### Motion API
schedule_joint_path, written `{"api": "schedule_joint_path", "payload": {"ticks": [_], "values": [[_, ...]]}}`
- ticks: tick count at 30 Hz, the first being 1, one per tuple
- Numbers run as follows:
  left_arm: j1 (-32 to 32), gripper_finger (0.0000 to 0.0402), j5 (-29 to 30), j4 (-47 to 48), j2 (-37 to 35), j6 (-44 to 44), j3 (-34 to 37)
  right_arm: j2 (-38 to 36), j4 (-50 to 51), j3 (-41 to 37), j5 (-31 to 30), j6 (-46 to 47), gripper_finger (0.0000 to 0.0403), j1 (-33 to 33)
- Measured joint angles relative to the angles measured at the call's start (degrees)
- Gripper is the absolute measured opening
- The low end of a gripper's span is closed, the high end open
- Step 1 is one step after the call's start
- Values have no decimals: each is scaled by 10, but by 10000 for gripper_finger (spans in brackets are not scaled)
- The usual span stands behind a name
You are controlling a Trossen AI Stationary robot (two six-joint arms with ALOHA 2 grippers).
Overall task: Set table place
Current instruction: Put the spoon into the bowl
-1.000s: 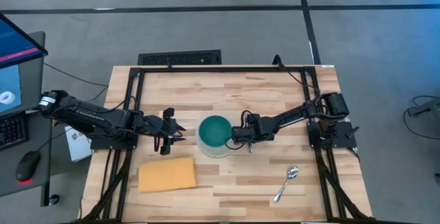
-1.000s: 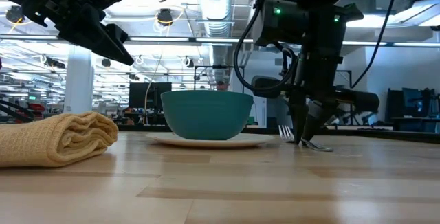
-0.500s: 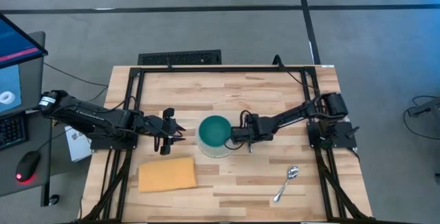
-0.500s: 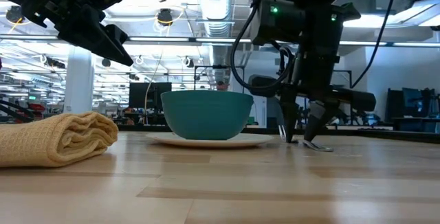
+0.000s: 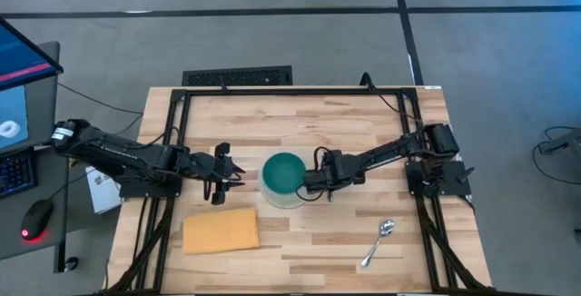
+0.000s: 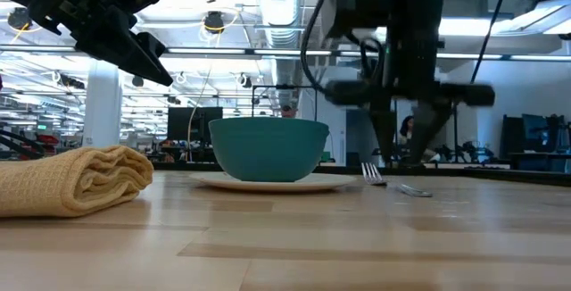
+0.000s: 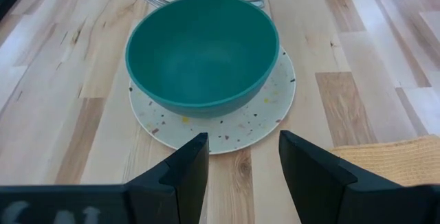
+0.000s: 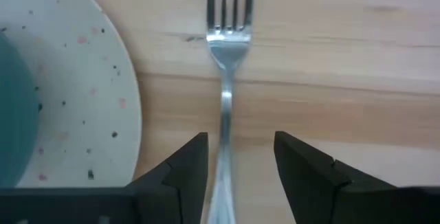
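Right wrist view: right gripper [image 8: 236,162] open over fork [image 8: 227,80] lying on table [image 8: 357,86] beside plate [image 8: 89,100]; left gripper [image 7: 237,165] open.

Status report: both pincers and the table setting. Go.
Right pincer open, above the fork lying beside the plate. Left pincer open, waiting short of the bowl. Spoon and cloth on the table. Nothing in the way.

You have a teal bowl [image 5: 284,175] sitting on a speckled white plate [image 7: 265,117] — take that as your landmark. A fork [image 8: 227,80] lies just beside the plate's right edge. The folded yellow-orange cloth [image 5: 221,231] rests near its front left, and a spoon [image 5: 378,242] lies well apart, front right.
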State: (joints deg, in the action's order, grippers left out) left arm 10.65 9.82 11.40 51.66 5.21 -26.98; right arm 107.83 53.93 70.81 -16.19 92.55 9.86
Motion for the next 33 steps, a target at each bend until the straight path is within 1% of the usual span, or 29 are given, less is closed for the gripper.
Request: {"api": "schedule_joint_path", "payload": {"ticks": [5,10,12,14,19,24,28,33], "values": [[0,169,0,0,0,1,0,-1,138,80,-6,0,189,20],[0,169,0,-3,0,10,0,-2,248,168,-6,9,184,77],[0,169,0,-2,0,11,0,-2,282,201,-7,35,181,110],[0,169,0,-2,0,11,0,-2,307,228,-6,88,179,148],[0,169,0,-8,0,11,0,-2,315,260,6,265,178,241],[0,169,0,-10,0,11,0,-2,312,261,74,401,180,316],[0,169,0,-14,0,16,0,4,306,261,97,420,178,352],[0,169,0,-20,0,35,0,3,336,261,104,420,179,371]]}}
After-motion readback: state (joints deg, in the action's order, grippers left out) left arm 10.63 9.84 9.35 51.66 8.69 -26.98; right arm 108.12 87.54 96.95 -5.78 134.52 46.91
